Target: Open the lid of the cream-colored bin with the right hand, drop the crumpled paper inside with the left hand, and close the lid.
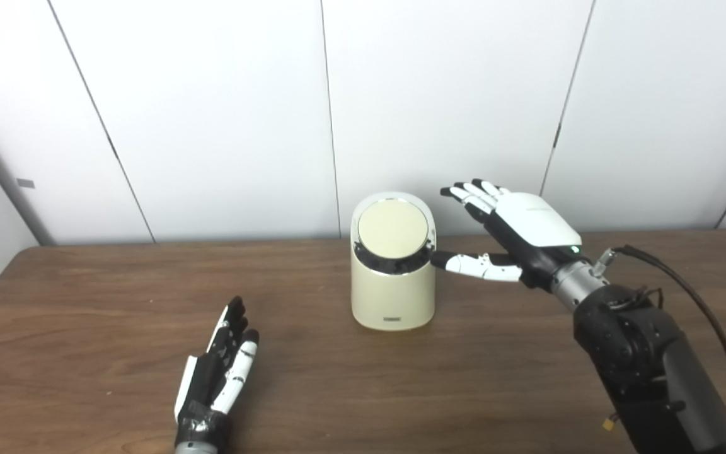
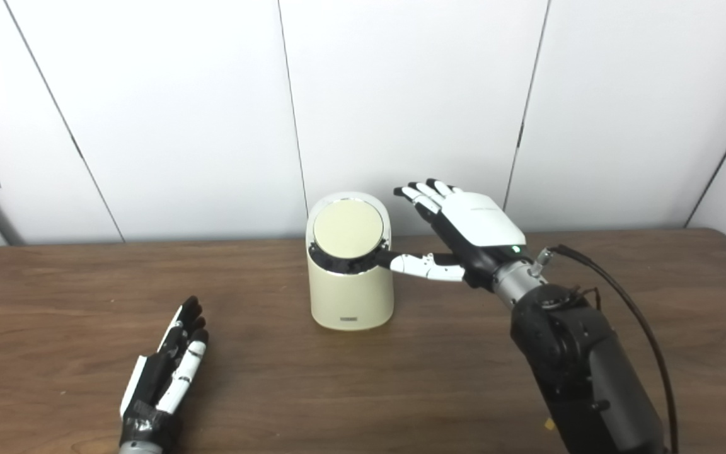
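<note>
Standing upright on the table (image 1: 86,296), the bin (image 1: 393,296) sits near the far edge, just left of the right hand (image 1: 527,233). Its lid (image 1: 393,228) is a round cream disc, tilted toward the cameras and seated in a dark ring; it appears closed.

Right hand: raised above the table, palm facing mostly down, holding nothing. The fingers (image 1: 473,192) are extended and slightly spread, pointing up and away toward the wall (image 1: 212,113), level with the lid and to its right, apart from it. The thumb (image 1: 476,265) extends sideways to the left; its dark tip lies at the bin's upper right side, just below the ring. Whether the tip touches the bin or stops just short cannot be determined. A black cable (image 1: 703,302) runs from the wrist down along the forearm.

Left hand (image 2: 164,372): low over the near left part of the table, clear of the surface, well apart from the bin. Its fingers (image 2: 190,315) are straight and held close together, pointing away and slightly right, toward the bin's base. The palm faces right. Nothing is held.

No crumpled paper can be seen on the table or in either hand.
</note>
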